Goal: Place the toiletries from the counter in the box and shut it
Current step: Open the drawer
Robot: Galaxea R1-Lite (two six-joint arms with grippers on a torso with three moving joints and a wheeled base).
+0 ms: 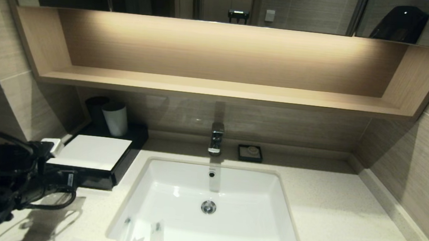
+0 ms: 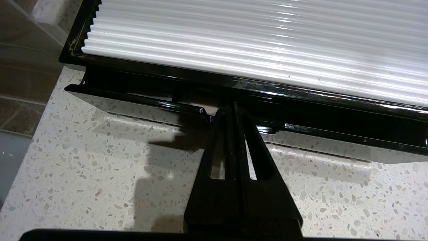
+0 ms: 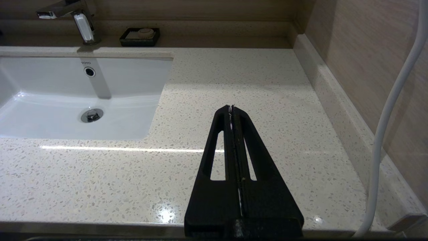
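The black box (image 1: 117, 170) with its ribbed white top panel (image 2: 254, 40) stands on the counter (image 1: 329, 223) left of the basin. Its glossy front drawer (image 2: 334, 145) stands out a little from the body. My left gripper (image 2: 233, 107) is shut, its tips at the slot handle in the drawer's top edge; in the head view it (image 1: 75, 181) sits at the box's front. Two long narrow pale packets (image 1: 125, 235) (image 1: 157, 236) lie at the basin's near left corner. My right gripper (image 3: 231, 107) is shut and empty above the counter right of the basin.
The white basin (image 1: 266, 234) and the tap (image 1: 216, 138) fill the middle. A white cup (image 1: 115, 118) and a black cup (image 1: 95, 108) stand behind the box. A small black dish (image 1: 250, 153) sits by the back wall. The wooden shelf (image 1: 221, 90) hangs above.
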